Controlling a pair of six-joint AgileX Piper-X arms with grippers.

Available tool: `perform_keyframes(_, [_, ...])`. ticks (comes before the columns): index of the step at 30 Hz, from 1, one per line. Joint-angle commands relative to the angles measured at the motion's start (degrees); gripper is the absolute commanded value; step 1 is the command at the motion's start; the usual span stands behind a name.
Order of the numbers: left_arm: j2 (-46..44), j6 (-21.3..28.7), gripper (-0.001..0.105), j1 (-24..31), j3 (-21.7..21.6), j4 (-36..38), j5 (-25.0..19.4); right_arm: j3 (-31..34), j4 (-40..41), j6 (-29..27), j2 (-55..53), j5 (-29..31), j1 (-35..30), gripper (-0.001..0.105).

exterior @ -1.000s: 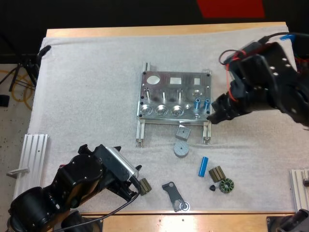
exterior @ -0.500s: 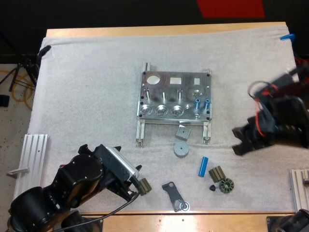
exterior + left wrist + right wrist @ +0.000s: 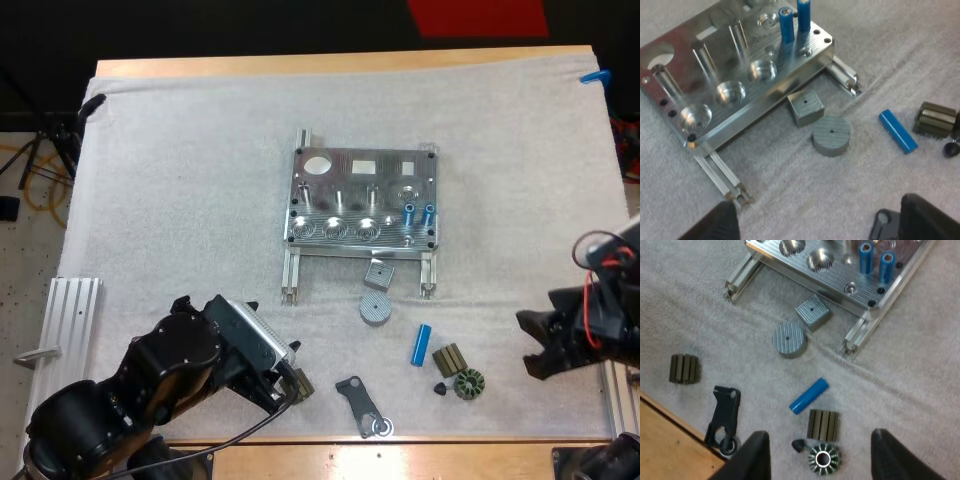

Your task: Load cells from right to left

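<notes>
My left gripper (image 3: 287, 376), fingers apart and empty, hangs near the front edge of the white mat (image 3: 180, 180). A machined aluminium fixture plate (image 3: 362, 195) lies mid-mat, with two bright blue cylinders (image 3: 418, 213) upright (at its right end). A third blue cylinder (image 3: 422, 344) lies loose in front of the fixture. My right gripper (image 3: 537, 345) hangs open to the right of it.

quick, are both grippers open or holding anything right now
Left gripper: open, holding nothing.
Right gripper: open, holding nothing.
</notes>
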Motion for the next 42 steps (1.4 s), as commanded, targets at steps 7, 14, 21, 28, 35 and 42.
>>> perform_keyframes(7, [0.5,0.0,0.065,-0.1,-0.2,-1.9,0.5,4.7,-0.4,0.2,-4.3,-0.1,0.0,0.046])
perform_keyframes(14, [3.8,2.0,0.065,-0.1,0.0,-2.5,5.7,6.0,-0.4,0.2,-5.2,-0.1,0.0,0.046])
perform_keyframes(21, [10.4,-0.5,0.065,-0.1,0.0,-5.5,6.2,6.0,-0.4,0.1,-5.2,-0.1,0.0,0.046])
perform_keyframes(28, [15.8,-8.0,0.065,-4.6,0.0,-8.5,5.9,6.0,-0.2,0.1,-5.2,2.7,0.0,0.046])
perform_keyframes(35, [22.1,-14.8,0.065,-12.2,0.0,-13.0,-0.6,6.0,0.1,-0.2,-5.2,7.7,0.0,0.046])
perform_keyframes(42, [30.9,-18.6,0.065,-13.8,0.0,-16.8,0.2,6.0,0.6,-0.2,-5.2,7.7,0.0,0.046])
